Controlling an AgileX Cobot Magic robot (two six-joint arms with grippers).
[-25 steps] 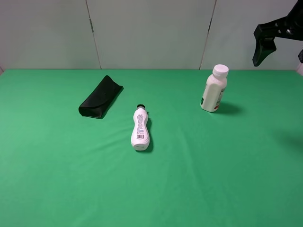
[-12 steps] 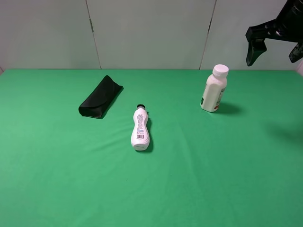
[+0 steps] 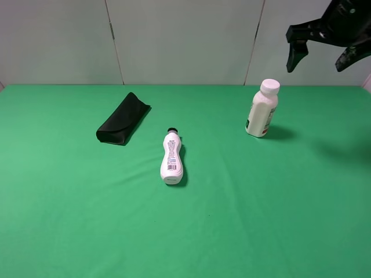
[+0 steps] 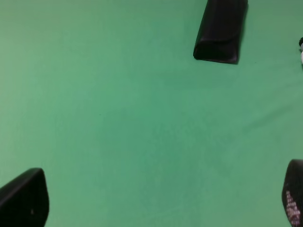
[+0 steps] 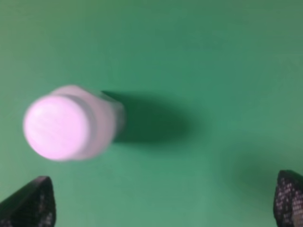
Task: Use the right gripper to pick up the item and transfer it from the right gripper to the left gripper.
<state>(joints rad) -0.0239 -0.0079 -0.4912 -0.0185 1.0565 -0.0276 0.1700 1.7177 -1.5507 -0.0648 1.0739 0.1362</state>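
The item, a stout cream-white bottle (image 3: 262, 109) with a wide white cap, stands upright at the back right of the green table. My right gripper (image 3: 322, 58) hangs open in the air above it and to its right, empty. The right wrist view looks down on the bottle's cap (image 5: 57, 126), blurred, with both open fingertips (image 5: 29, 204) at the frame's corners. My left gripper (image 4: 156, 203) is open and empty over bare green cloth; it is out of the high view.
A slim curvy white bottle (image 3: 171, 157) with a small black cap lies at the table's middle. A flat black case (image 3: 122, 119) lies at the back left, also in the left wrist view (image 4: 221, 29). A grey wall closes the back edge.
My right gripper has moved left toward the stout bottle and turned so both open fingers show. The bottles and the case have not moved.
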